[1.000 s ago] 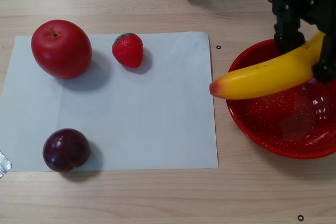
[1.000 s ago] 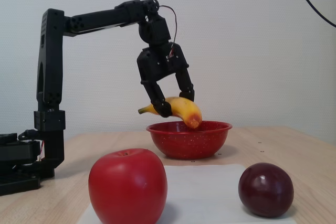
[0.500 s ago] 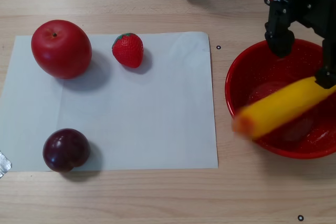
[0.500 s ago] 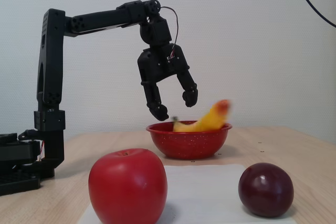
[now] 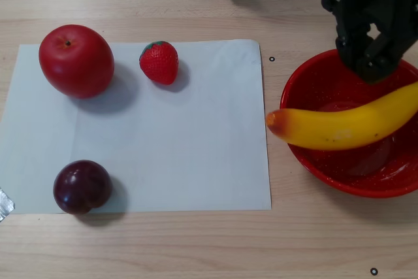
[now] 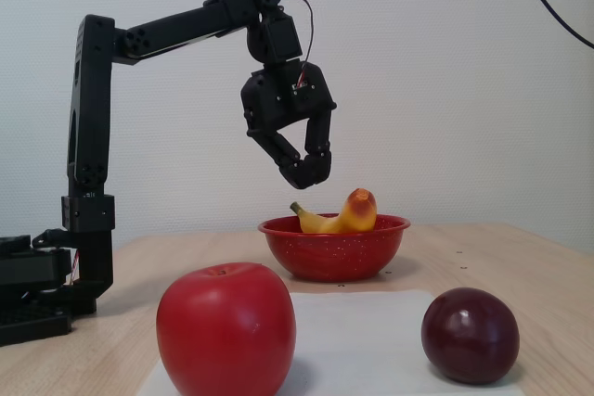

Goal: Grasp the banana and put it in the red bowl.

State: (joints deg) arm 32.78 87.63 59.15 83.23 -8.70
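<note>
Other view. Banana point(image 5: 346, 124) lies inside the red bowl point(image 5: 307, 83), long axis running left to right across it, orange-red end poking out past the left rim over the table, far end rising toward the right edge of the picture. Your gripper point(image 5: 372, 66) sits over the bowl's back rim, just behind the banana's right half. From here you cannot tell whether the fingers touch the fruit, nor clearly how far they stand apart. Apple point(image 5: 76, 61), strawberry point(image 5: 159, 62) and plum point(image 5: 81, 186) rest on the white paper sheet point(image 5: 170, 155), well apart from the bowl.

Fixed view. Gripper point(image 6: 311, 172) hangs in the air above the bowl point(image 6: 334, 248), clear of the banana point(image 6: 339, 217) below it. The fingertips meet or nearly meet at the bottom, with a loop of daylight between the fingers above; nothing is held. Banana rests on the bowl with the orange-red end propped up at the rim, green stem low.

Judgement: placing looks done. The banana lies directly beneath the tool, so lift straight up and away; a sideways sweep could clip the raised end.
</note>
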